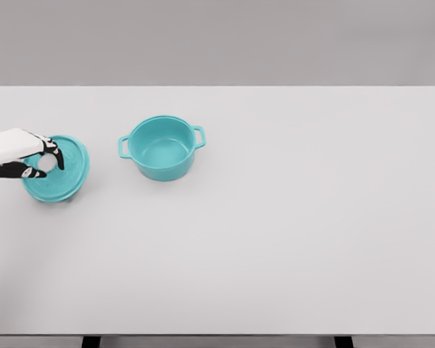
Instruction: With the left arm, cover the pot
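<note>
A teal pot (162,148) with two side handles stands uncovered on the white table, left of the middle. Its teal lid (60,170) is at the far left, tilted slightly, with its white knob (46,163) at the centre. My left hand (43,163) comes in from the left edge and its black fingers are curled around that knob. The lid is about a pot's width to the left of the pot. The right arm does not show.
The white table (290,217) spreads wide to the right and front of the pot. Its far edge runs along the grey wall and its front edge lies near the bottom of the picture.
</note>
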